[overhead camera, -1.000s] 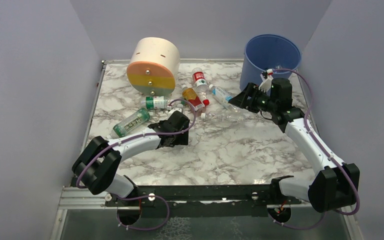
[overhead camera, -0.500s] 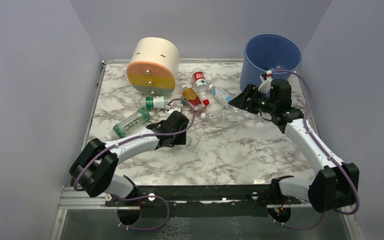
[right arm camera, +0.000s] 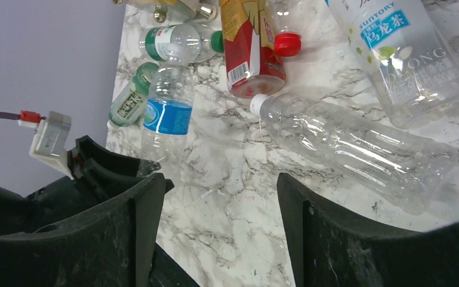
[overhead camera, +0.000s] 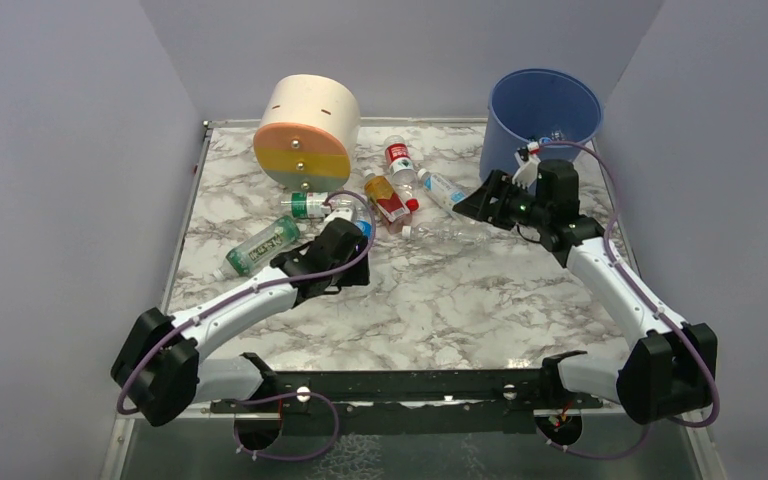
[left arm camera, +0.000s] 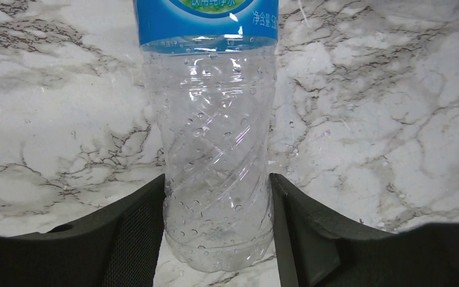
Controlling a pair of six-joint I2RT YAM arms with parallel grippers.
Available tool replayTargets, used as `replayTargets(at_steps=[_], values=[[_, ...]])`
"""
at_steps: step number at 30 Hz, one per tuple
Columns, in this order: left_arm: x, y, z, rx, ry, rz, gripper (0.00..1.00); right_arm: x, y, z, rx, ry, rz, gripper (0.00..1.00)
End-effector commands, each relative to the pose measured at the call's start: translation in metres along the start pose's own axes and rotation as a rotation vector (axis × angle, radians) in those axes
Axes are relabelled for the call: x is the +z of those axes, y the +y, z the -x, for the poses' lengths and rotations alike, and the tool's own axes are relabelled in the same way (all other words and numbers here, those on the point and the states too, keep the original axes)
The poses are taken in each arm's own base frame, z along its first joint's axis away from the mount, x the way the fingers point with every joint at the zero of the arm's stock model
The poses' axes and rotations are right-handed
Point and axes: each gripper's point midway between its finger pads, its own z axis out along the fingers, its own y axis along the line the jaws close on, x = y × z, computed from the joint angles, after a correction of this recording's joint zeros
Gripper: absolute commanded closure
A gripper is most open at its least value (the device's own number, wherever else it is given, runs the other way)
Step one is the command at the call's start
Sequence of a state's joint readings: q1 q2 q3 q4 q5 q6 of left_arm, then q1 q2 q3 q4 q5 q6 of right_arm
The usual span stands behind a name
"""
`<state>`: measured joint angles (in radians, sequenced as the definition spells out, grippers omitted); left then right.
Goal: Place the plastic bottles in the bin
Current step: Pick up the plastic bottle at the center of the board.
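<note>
My left gripper (overhead camera: pixel 345 240) (left arm camera: pixel 218 206) is shut on the base of a clear blue-labelled bottle (left arm camera: pixel 212 137) over the marble; both pads touch its sides. It also shows in the right wrist view (right arm camera: pixel 167 116). My right gripper (overhead camera: pixel 472 205) (right arm camera: pixel 218 191) is open and empty, just left of the blue bin (overhead camera: pixel 540 110). In front of it lie a clear unlabelled bottle (right arm camera: pixel 358 146), a Suntory-labelled bottle (right arm camera: pixel 406 54) and an orange-tinted bottle with a red label (right arm camera: pixel 248 48). A red-labelled bottle (overhead camera: pixel 397 155) and two green-labelled bottles (overhead camera: pixel 310 205) (overhead camera: pixel 263 247) lie further left.
A cream, orange and yellow cylinder (overhead camera: pixel 305 130) lies at the back left. Grey walls close the table on both sides and at the back. The marble table (overhead camera: pixel 460 300) runs bare between the arms.
My left arm swung its elbow left and the gripper rose, with the blue-labelled bottle now between its fingers. My right gripper barely moved.
</note>
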<state>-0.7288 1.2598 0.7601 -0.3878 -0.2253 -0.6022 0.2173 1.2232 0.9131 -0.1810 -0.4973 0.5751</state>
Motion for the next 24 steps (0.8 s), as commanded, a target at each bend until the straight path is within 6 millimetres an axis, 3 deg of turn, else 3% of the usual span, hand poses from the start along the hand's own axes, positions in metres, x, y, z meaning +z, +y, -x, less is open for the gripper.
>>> replayTargets(at_steps=[1,11,12,13,14,24], values=[[-0.023,-0.017,0.011,-0.006,-0.036,-0.107,0.38,0.004,0.011,0.0,-0.017,0.007,0.041,0.28],[-0.053,-0.05,0.018,0.053,-0.074,-0.343,0.38,0.017,0.042,-0.008,-0.024,0.05,0.141,0.24],[-0.056,-0.053,0.018,0.059,-0.076,-0.362,0.38,0.018,0.046,-0.009,-0.029,0.051,0.152,0.19],[-0.058,-0.057,0.018,0.063,-0.077,-0.382,0.38,0.019,0.05,-0.01,-0.034,0.054,0.161,0.04],[-0.06,-0.06,0.018,0.068,-0.077,-0.403,0.38,0.02,0.054,-0.01,-0.038,0.057,0.17,0.0],[-0.077,-0.084,0.019,0.114,-0.091,-0.558,0.39,0.039,0.073,-0.021,-0.03,0.124,0.211,0.0]])
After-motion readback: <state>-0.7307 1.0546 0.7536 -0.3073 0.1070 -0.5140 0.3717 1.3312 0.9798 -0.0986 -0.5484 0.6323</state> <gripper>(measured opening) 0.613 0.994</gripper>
